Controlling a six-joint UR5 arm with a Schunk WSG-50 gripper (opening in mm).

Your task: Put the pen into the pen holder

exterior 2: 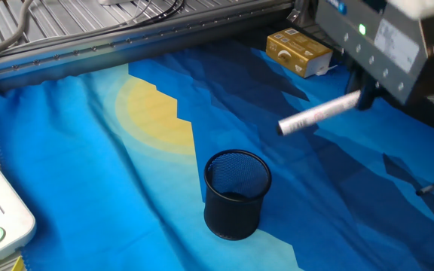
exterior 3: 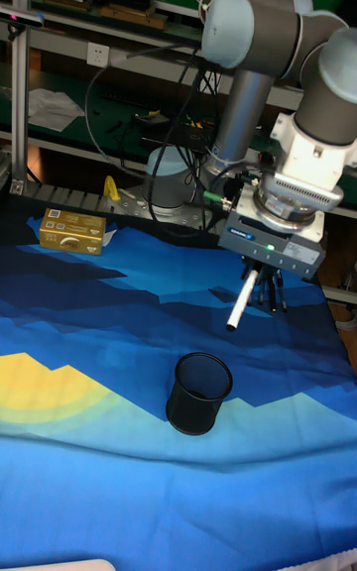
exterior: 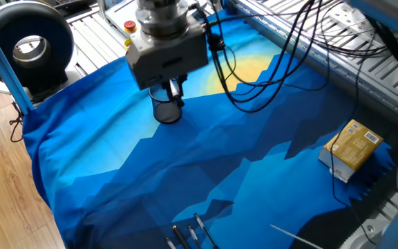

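— Pen (exterior 2: 319,116): where, what pose?

— Slim white marker, faint print along the barrel. Off the cloth, in the air, tilted; free black end lowest and pointing towards the cup. The upper end is hidden. In the tall fixed view it hangs steeply, tip down, above and to the right of the cup's rim.

— Pen holder (exterior 2: 236,195)?

— Small round cup of black wire mesh, dark rim, see-through sides. Upright on the blue cloth, mouth open, nothing visible inside. Sits towards one edge of the table, just beside the yellow patch in the cloth's print.

— Touching?

— No. Pen tip is clear of the rim.
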